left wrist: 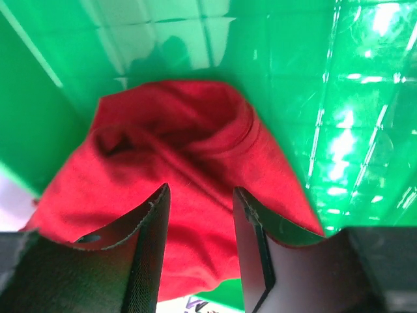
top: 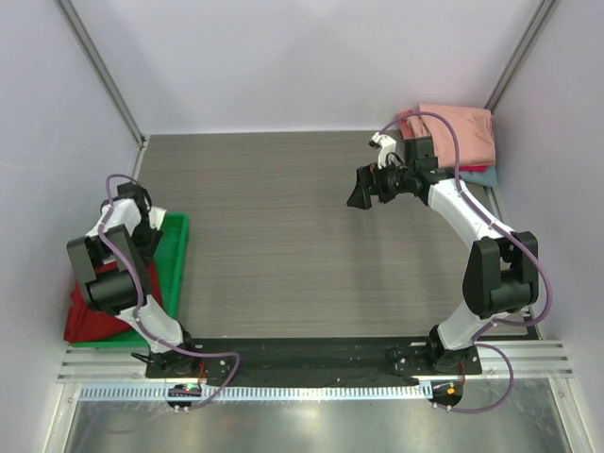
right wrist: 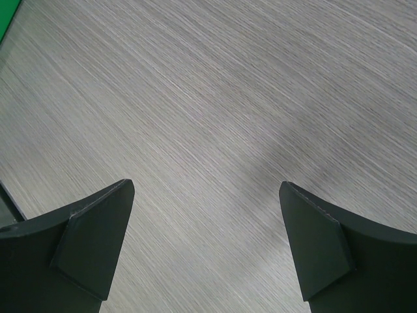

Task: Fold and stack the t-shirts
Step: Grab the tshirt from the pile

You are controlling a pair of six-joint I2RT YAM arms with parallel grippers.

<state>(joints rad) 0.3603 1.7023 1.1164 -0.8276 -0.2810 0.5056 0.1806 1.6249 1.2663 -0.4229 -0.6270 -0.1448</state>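
Left gripper (left wrist: 199,248) is down in the green tray (top: 175,255) at the table's left edge; fingers (left wrist: 150,248) parted with a moderate gap, nothing pinched between them; crumpled red t-shirt (left wrist: 189,150) lies right under it, cloth visible through the gap; cannot tell if the tips touch the cloth. The red t-shirt is unfolded and bunched, sitting in the near end of the tray, part of it spilling over the left edge in the top view.

Right gripper (right wrist: 208,241) is released, jaws spread wide, nothing in them; it hangs over the bare grey wood-grain table (top: 274,236), right of centre, pointing left.

Folded stack sits at the far right corner of the table, behind the right arm; salmon-pink t-shirt (top: 462,132) on top, teal t-shirt (top: 481,176) showing at the near edge under it; right arm's cable crosses in front of the stack; stack and right gripper are apart.
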